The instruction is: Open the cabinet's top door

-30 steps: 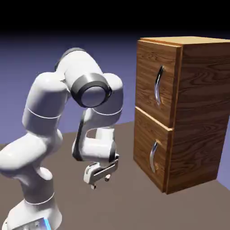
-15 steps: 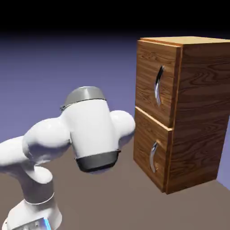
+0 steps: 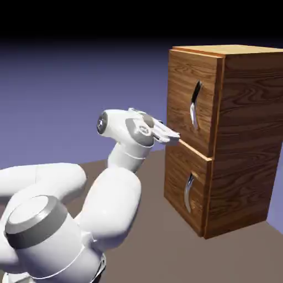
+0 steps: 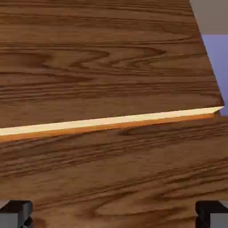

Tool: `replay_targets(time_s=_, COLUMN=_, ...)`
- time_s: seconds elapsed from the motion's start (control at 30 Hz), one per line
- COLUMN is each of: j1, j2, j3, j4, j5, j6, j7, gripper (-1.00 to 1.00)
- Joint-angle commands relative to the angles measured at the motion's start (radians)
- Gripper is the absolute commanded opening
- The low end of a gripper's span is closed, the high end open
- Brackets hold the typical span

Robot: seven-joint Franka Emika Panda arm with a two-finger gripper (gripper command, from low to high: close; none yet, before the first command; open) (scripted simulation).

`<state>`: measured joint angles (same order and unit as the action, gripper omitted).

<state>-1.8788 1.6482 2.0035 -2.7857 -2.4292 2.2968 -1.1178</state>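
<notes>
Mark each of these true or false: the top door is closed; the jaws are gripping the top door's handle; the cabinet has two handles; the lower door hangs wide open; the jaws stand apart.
The top door is closed. True.
The jaws are gripping the top door's handle. False: nothing is between them, and the handle is off to the exterior view's right of them.
The cabinet has two handles. True: one shows on each door.
The lower door hangs wide open. False: it is closed.
The jaws stand apart. True: the hand view shows a wide gap between them.
</notes>
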Motion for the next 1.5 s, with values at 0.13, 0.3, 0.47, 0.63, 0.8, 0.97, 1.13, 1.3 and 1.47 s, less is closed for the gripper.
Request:
replay_targets(time_s=0.13, j1=0.031, j2=0.026, j3=0.019, j4=0.067, j5=-0.093, j6=-0.021, j7=-0.031, gripper=0.00)
replay_targets(time_s=0.3, j1=0.106, j2=0.003, j3=-0.007, j4=0.135, j5=-0.135, j6=-0.026, j7=-0.022, gripper=-1.00)
replay_targets(time_s=0.47, j1=0.064, j2=-0.018, j3=0.079, j4=0.005, j5=-0.125, j6=-0.244, j7=0.072, gripper=-1.00)
replay_targets(time_s=0.63, j1=0.068, j2=-0.055, j3=0.180, j4=-0.090, j5=-0.073, j6=-0.461, j7=0.153, gripper=-1.00)
replay_targets(time_s=0.8, j1=0.115, j2=-0.111, j3=0.289, j4=-0.148, j5=0.009, j6=-0.679, j7=0.229, gripper=-1.00)
replay_targets(time_s=0.97, j1=0.199, j2=-0.192, j3=0.392, j4=-0.170, j5=0.114, j6=-0.896, j7=0.310, gripper=-1.00)
replay_targets(time_s=1.13, j1=0.311, j2=-0.305, j3=0.476, j4=-0.156, j5=0.243, j6=-1.113, j7=0.406, gripper=-1.00)
replay_targets(time_s=1.3, j1=0.449, j2=-0.460, j3=0.528, j4=-0.097, j5=0.407, j6=-1.331, j7=0.536, gripper=-1.00)
replay_targets(time_s=1.47, j1=0.592, j2=-0.642, j3=0.529, j4=0.010, j5=0.596, j6=-1.509, j7=0.695, gripper=-1.00)
